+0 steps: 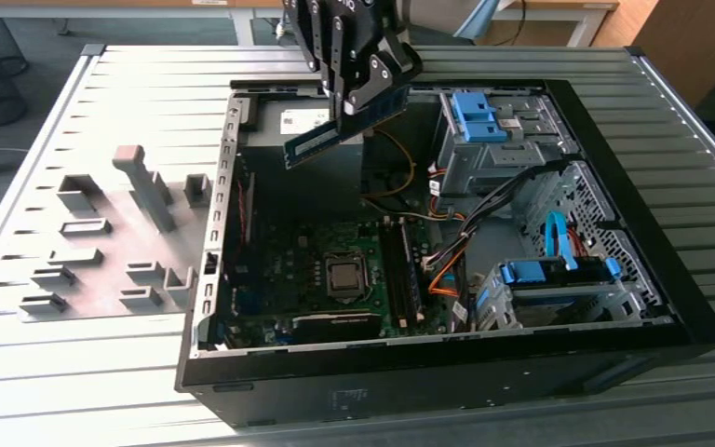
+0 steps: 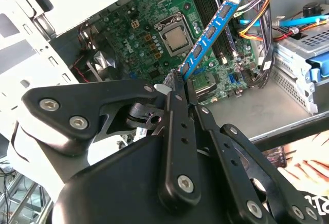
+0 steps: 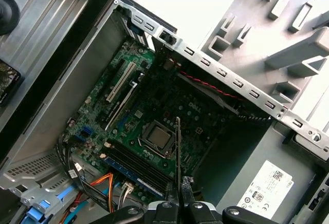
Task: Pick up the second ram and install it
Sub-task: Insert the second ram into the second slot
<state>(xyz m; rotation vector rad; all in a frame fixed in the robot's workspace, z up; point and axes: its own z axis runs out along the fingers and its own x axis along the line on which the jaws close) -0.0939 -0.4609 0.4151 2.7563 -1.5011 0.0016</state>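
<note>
Item 1, gripper (image 1: pixel 364 93): black, and hanging over the far part of the open computer case (image 1: pixel 457 372) in the exterior view. Its jaws are closing tight on the middle of the second ram (image 1: pixel 332 130), with no gap showing beside the board. In the second wrist view, the gripper (image 2: pixel 180 88) is pinching the stick's middle between its two fingertips.

Item 2, second ram: a slim stick, riding in the air and touching nothing but the jaws. It is tilting down toward the exterior view's left. In the second wrist view the second ram (image 2: pixel 213 26) is showing its blue face with black chips. In the first wrist view the second ram (image 3: pixel 178 152) is appearing edge-on, reaching out from the gripper (image 3: pixel 180 196) above the motherboard (image 3: pixel 154 116).

Item 3, motherboard (image 1: pixel 320 270): green, and lying on the case floor. It is carrying the processor socket (image 1: pixel 345 277), with the long black memory slots (image 1: pixel 401 270) just to the exterior view's right.

Item 4, table (image 1: pixel 146 84): slatted metal, bearing the case. A tall grey post (image 1: pixel 146 191) is standing at the exterior view's left, well apart from the stick.
</note>
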